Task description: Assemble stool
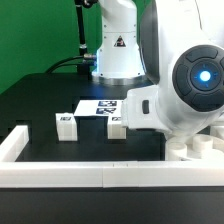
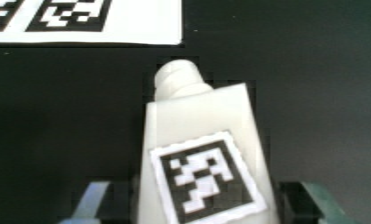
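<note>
**Pincer straddling one stool leg beside the marker board**

The gripper (image 2: 208,203) has its jaws apart, one on each side of a tagged leg (image 2: 200,120), whose tag faces the wrist camera. Thin dark gaps show along the leg's sides, so I cannot tell whether it is clamped. In the exterior view this leg (image 1: 117,122) is hidden by the gripper, to the right of the marker board (image 1: 100,105). Two other legs stand apart to its left. White border rails (image 1: 60,178) run along the near and left edges.
</note>
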`<action>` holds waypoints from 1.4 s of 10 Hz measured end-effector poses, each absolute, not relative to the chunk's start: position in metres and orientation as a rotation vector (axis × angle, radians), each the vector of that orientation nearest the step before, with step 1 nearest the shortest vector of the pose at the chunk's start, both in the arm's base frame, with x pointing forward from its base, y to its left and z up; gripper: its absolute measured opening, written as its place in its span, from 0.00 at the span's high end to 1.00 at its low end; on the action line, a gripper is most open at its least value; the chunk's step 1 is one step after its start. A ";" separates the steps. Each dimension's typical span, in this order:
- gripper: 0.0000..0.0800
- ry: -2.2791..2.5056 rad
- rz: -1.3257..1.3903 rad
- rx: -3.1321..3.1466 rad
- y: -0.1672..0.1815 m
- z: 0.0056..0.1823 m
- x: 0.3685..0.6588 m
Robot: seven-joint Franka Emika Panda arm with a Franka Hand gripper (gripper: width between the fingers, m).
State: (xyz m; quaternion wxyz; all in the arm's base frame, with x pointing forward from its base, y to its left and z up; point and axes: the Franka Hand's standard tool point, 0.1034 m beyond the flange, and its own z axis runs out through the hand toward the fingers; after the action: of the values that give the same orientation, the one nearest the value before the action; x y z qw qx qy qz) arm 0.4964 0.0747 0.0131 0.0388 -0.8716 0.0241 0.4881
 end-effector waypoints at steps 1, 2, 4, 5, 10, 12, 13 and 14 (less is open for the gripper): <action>0.59 0.074 1.497 -2.672 0.075 0.013 0.496; 0.59 0.074 1.497 -2.673 0.075 0.013 0.496; 0.59 0.074 1.496 -2.670 0.075 0.015 0.497; 0.59 0.075 1.456 -2.670 0.078 0.034 0.508; 0.59 0.071 1.138 -2.784 0.088 0.095 0.553; 0.59 0.095 0.955 -2.853 0.088 0.097 0.554; 0.59 0.117 0.896 -2.861 0.090 0.100 0.555; 0.59 0.178 0.818 -2.810 0.097 0.119 0.572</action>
State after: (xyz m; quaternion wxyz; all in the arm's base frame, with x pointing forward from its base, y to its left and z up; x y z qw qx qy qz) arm 0.5717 0.0973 0.1186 0.1048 -0.9531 0.0604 0.2774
